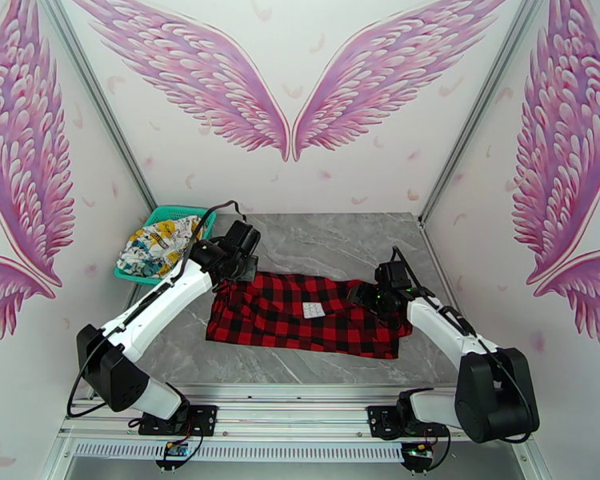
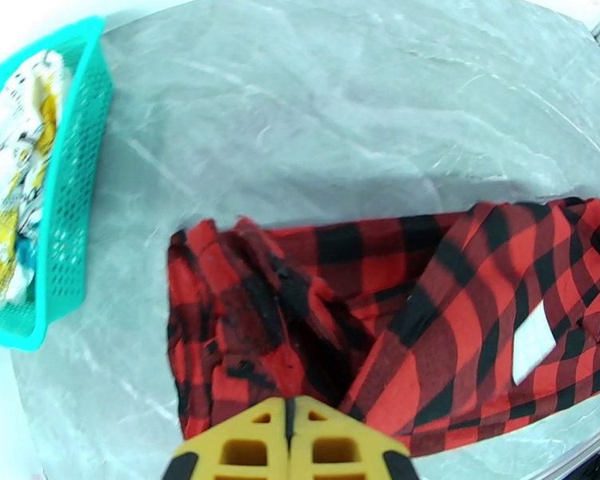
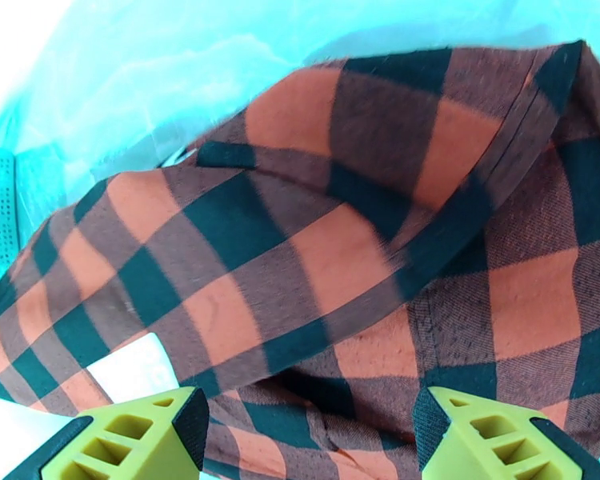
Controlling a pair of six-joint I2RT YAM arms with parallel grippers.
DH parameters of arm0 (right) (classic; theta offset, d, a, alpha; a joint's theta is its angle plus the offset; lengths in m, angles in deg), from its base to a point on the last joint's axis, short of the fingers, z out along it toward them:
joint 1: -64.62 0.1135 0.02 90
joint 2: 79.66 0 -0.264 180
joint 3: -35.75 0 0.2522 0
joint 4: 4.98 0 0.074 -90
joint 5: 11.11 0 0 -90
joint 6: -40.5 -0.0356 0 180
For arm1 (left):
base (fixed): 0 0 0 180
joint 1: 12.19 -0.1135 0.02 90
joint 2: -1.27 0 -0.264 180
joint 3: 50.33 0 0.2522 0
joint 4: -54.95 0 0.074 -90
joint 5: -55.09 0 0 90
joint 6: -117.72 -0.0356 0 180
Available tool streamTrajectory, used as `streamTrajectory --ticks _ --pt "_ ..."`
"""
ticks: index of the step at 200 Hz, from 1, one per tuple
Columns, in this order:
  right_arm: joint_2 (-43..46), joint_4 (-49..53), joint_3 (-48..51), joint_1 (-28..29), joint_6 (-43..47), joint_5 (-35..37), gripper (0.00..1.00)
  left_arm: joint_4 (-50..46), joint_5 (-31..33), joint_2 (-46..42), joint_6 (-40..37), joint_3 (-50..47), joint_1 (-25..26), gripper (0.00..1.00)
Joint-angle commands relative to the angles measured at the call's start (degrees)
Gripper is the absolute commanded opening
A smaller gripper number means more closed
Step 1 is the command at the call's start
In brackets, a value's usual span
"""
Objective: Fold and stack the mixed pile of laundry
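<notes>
Your left arm and right arm: white links, black joints (black cable looping at 10 o'clock, top view). Fingers yellow, hollow-celled.

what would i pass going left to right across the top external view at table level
teal plastic mesh basket holding the white cartoon-print garment → left end effector → middle of the red-and-black plaid garment → right end effector
</notes>
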Motion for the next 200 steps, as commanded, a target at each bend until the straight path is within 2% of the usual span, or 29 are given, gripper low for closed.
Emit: streamTrajectory --ticks 1,33,58,84,134,154,174,200 --pt "-1.34 -1.9 -1.5 -1.28 -2.0 0.71 0.73 -2.91 1.73 -3.38 1.35 -0.86 -1.29 0.0" --pt "-3.88 -5.22 -0.96 -3.66 -4.88 -0.11 0.73 -1.27 -1.03 -4.39 2.0 -3.74 -2.41 0.0" --pt "-6.29 -10.73 1.07 -6.68 -9.67 -4.16 0.73 0.67 -3.4 -3.91 2.78 -4.65 -2.41 0.0" --pt "-6.91 -14.18 2.88 -8.22 -12.17 -3.1 0.71 1.55 -5.07 -3.75 2.71 -4.57 -2.39 0.0" --pt "-12.75 -16.47 0.83 -10.55 -10.86 -3.62 0.55 1.23 -6.16 -3.56 2.19 -3.48 -2.64 0.0" --pt "-12.84 -15.8 0.53 -10.86 -10.47 -2.86 0.54 1.06 -6.07 -3.56 2.23 -3.34 -2.69 0.0" --pt "-11.49 -14.78 0.68 -11.27 -9.47 -0.65 0.58 0.98 -6.07 -3.6 2.15 -3.5 -2.71 0.0" --pt "-11.2 -17.65 0.8 -12.28 -9.35 -2.73 0.57 1.2 -6.13 -3.25 2.06 -3.8 -2.85 0.0"
